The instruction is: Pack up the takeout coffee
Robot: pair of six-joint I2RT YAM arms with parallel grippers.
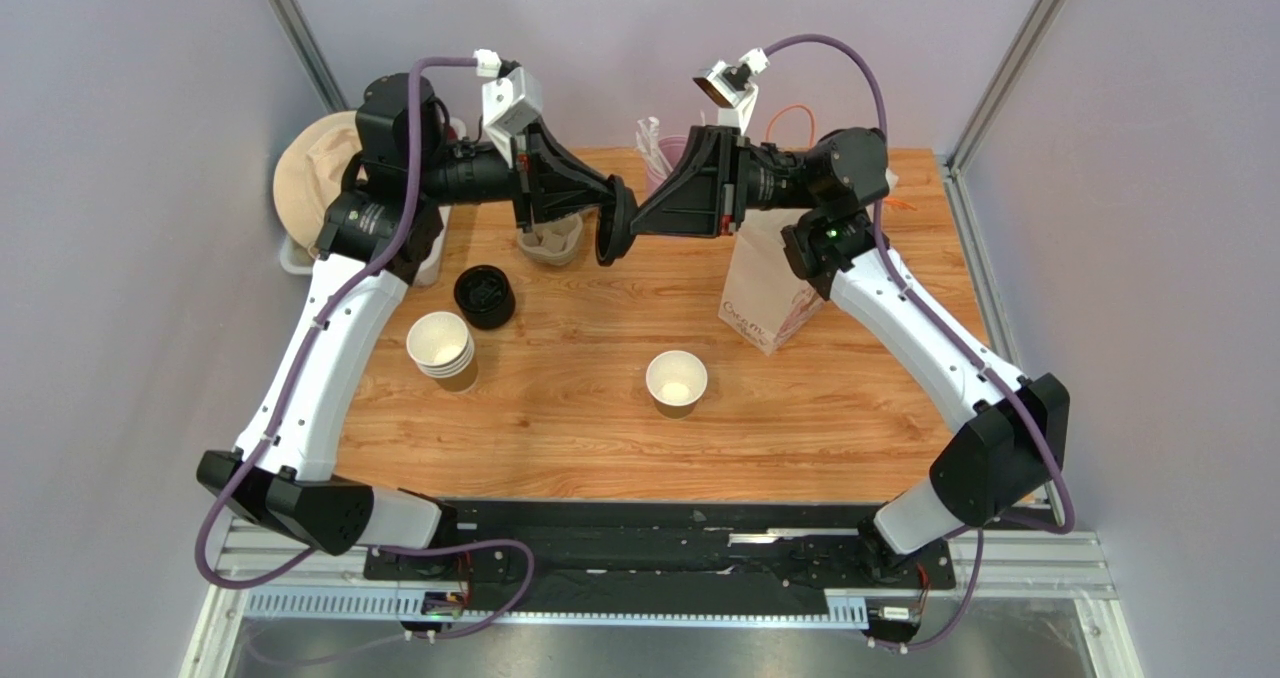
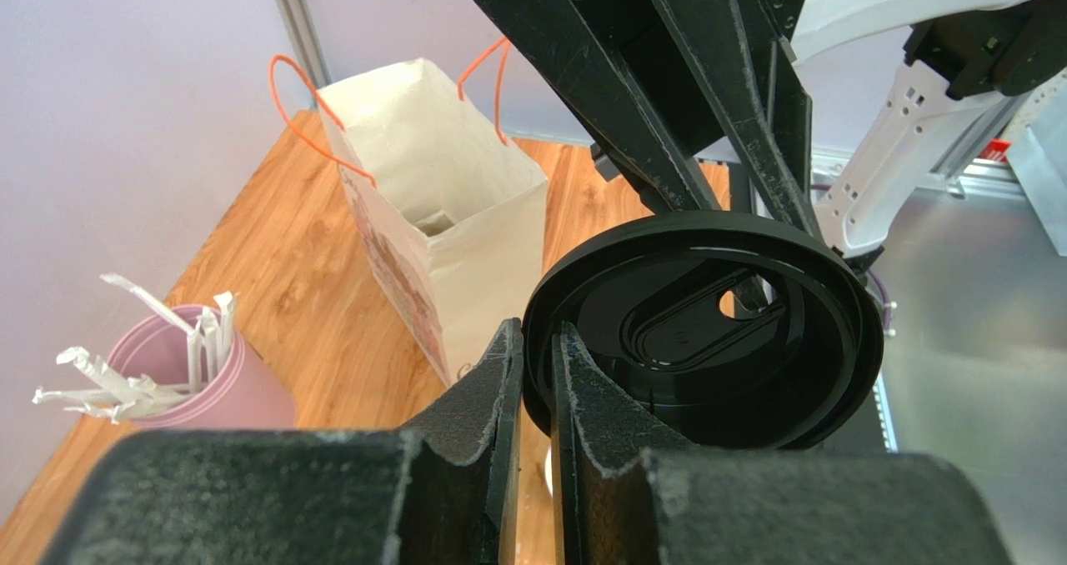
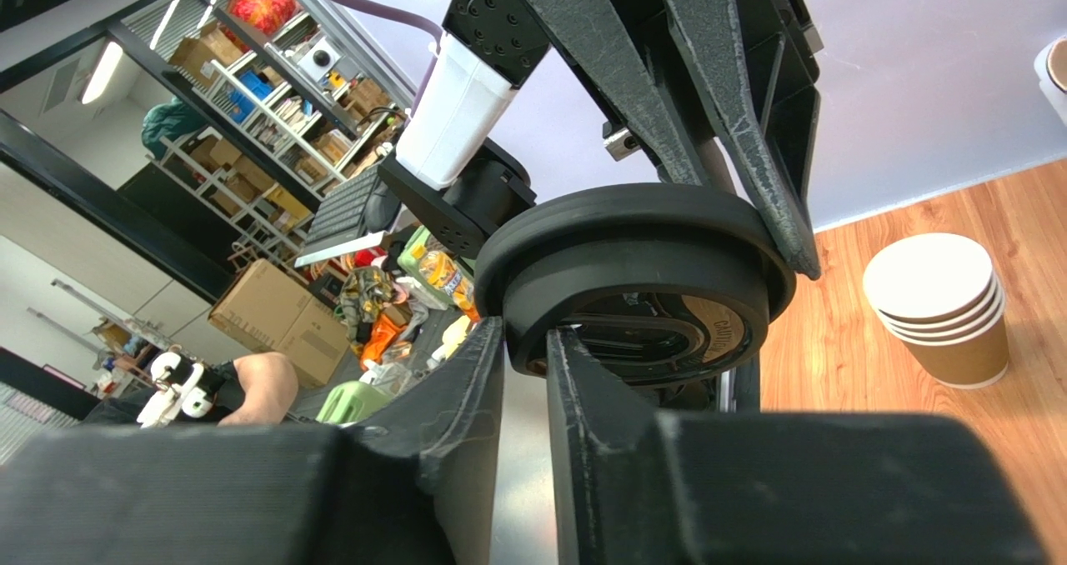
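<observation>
The takeout coffee cup [image 1: 676, 383], brown outside and white inside, stands open and alone on the wooden table, well in front of both grippers. A black round lid [image 1: 610, 239] hangs on edge in mid-air above the back of the table. My left gripper [image 1: 615, 222] is shut on its rim from the left, as the left wrist view [image 2: 539, 340] shows. My right gripper [image 1: 634, 228] is closing on the opposite rim [image 3: 526, 338]. The lid [image 2: 701, 334] faces the left wrist camera with its sip hole showing; the right wrist view shows its outer wall [image 3: 626, 265].
A paper bag [image 1: 769, 300] with orange handles stands open at the back right. A nested stack of paper cups [image 1: 442, 348] and a stack of black lids [image 1: 484, 296] sit at the left. A pink cup of white sticks [image 2: 188, 384] stands at the back.
</observation>
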